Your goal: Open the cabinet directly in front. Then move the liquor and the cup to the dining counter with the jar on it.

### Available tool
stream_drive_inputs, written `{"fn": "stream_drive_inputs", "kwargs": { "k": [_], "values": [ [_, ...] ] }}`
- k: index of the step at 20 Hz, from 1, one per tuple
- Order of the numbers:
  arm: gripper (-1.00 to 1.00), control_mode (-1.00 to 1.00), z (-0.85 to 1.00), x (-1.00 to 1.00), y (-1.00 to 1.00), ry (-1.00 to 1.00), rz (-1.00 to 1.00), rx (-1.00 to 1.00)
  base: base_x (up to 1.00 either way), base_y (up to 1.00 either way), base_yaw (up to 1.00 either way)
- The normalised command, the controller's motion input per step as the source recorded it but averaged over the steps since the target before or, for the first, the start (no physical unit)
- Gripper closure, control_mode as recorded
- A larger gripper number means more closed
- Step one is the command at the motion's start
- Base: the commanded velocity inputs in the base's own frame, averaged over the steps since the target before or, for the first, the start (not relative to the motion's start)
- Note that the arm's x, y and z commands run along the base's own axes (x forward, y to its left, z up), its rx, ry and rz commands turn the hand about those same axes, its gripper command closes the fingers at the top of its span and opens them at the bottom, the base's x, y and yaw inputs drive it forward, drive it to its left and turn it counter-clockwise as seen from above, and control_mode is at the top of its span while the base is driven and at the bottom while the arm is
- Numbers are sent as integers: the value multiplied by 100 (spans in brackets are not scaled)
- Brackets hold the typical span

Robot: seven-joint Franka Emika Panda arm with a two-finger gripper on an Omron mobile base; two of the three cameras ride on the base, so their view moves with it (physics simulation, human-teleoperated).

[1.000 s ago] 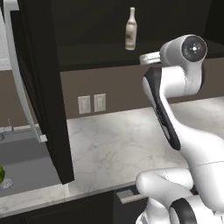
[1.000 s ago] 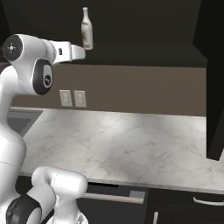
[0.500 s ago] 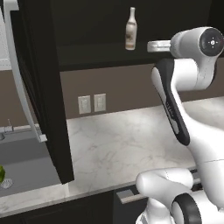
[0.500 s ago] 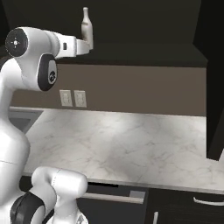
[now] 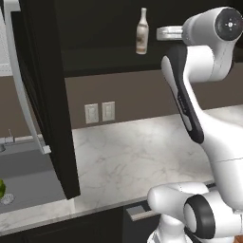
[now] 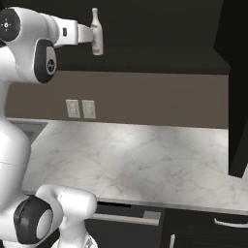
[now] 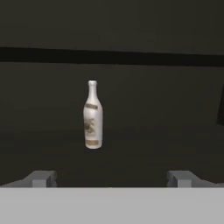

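The near-black cabinet (image 5: 102, 57) stands open, its left door (image 5: 45, 95) swung out with a silver bar handle (image 5: 21, 90) and its right door (image 6: 238, 87) swung out on the other side. The liquor (image 5: 141, 32) (image 6: 97, 33), a slim pale bottle, stands upright on the cabinet shelf. In the hand view the liquor (image 7: 92, 116) is straight ahead, a little left of centre and some way off. My gripper (image 7: 111, 178) is open and holds nothing, raised to shelf height just right of the bottle. The cup, the dining counter and the jar are out of view.
Below the cabinet runs a marble worktop (image 5: 128, 156) (image 6: 145, 155) with wall outlets (image 5: 99, 112) behind it. A sink (image 5: 23, 175) lies left, with a cut-off green thing (image 5: 2, 188) at its edge. A drawer (image 6: 126, 215) under the worktop is shut.
The arm has risen and the hand has come up level with the bottle, closer to the shelf. The bottle and the doors have not moved.
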Motion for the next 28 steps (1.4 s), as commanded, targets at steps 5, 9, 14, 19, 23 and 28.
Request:
{"fn": "stream_drive_inputs", "kwargs": {
  "k": [5, 9, 14, 19, 23, 28],
  "values": [
    [-100, -100, 0, 16, 34, 3, 6, 1, 0, 0, 0],
    [-100, -100, 0, 0, 3, 0, 2, 0, 0, 0, 0],
    [-100, -100, -11, 4, 0, 0, 1, 0, 0, 0, 0],
    [-100, -100, -11, 12, 0, 0, 1, 0, 0, 0, 0],
    [-100, -100, -1, 26, 0, 0, 0, 0, 0, 0, 0],
    [-100, -100, -1, 33, 0, 0, 0, 0, 0, 0, 0]
  ]
}}
